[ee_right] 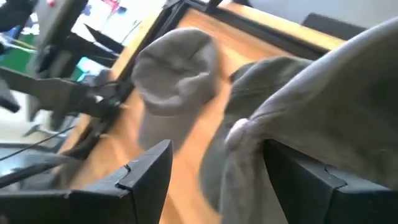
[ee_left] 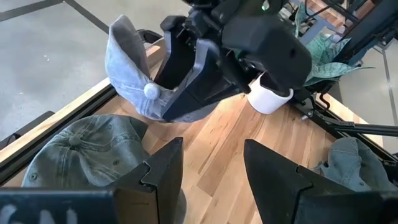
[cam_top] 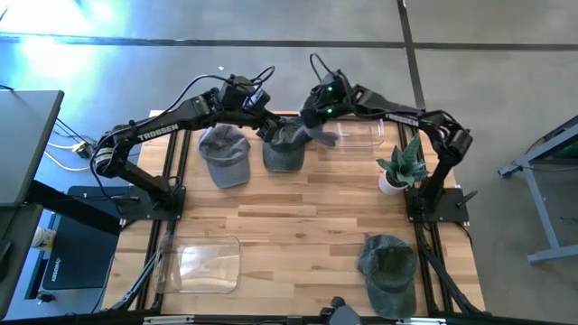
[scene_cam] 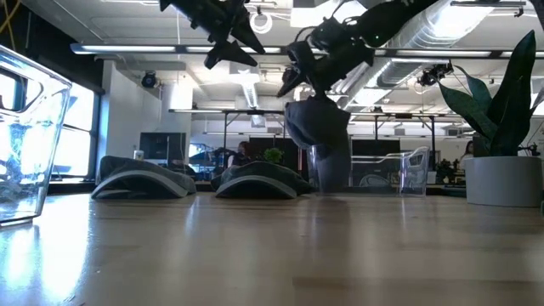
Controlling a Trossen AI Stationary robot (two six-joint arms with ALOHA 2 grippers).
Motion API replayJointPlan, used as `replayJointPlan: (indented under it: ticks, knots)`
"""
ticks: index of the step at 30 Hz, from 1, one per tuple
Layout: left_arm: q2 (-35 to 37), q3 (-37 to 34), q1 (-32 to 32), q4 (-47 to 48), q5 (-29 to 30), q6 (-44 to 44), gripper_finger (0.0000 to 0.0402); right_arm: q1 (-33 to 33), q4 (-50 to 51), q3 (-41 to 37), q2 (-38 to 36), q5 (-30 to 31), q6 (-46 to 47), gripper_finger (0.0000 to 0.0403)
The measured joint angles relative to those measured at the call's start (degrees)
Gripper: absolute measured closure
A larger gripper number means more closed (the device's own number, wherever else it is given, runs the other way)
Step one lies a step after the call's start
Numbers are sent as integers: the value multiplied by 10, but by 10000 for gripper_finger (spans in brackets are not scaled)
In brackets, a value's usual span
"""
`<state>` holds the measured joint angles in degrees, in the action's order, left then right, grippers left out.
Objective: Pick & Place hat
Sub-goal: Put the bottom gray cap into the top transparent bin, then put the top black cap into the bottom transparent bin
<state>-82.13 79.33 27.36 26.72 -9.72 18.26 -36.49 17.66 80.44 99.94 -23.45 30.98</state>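
A light grey hat (scene_cam: 321, 136) hangs from my right gripper (cam_top: 312, 116) at the far middle of the table, beside a clear bin (cam_top: 359, 135). The hat's top button (ee_left: 151, 91) shows in the left wrist view. In the right wrist view the right gripper's fingers stand apart (ee_right: 217, 149). My left gripper (cam_top: 268, 117) is open and empty. It hovers just left of the hung hat, above a dark green hat (cam_top: 284, 150) that lies on the table. A grey hat (cam_top: 224, 155) lies left of that one. My right gripper touches the light grey hat with its fingers apart. The crown's cloth near the button (ee_right: 239, 134) drapes over one finger (ee_right: 311, 177) and runs down between the two. The hat hangs tilted below the gripper. Its lower end (scene_cam: 333, 183) reaches table level; whether it rests there I cannot tell.
A potted plant (cam_top: 397, 170) stands at the right. A second clear bin (cam_top: 203, 264) sits near left. Another green hat (cam_top: 390, 264) lies near right. Bare wood (cam_top: 298, 217) lies in the middle.
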Motion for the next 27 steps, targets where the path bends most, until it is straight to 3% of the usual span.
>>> replayJointPlan:
  ticks: [4,12,27]
  knots:
    - [0,0,0,0,-3,2,237,-3,3,0,-1,30,-9,155]
    - [-8,1,0,5,31,0,237,-10,3,0,-3,-73,0,155]
    - [-7,1,0,8,32,0,237,-49,77,0,-68,-47,0,155]
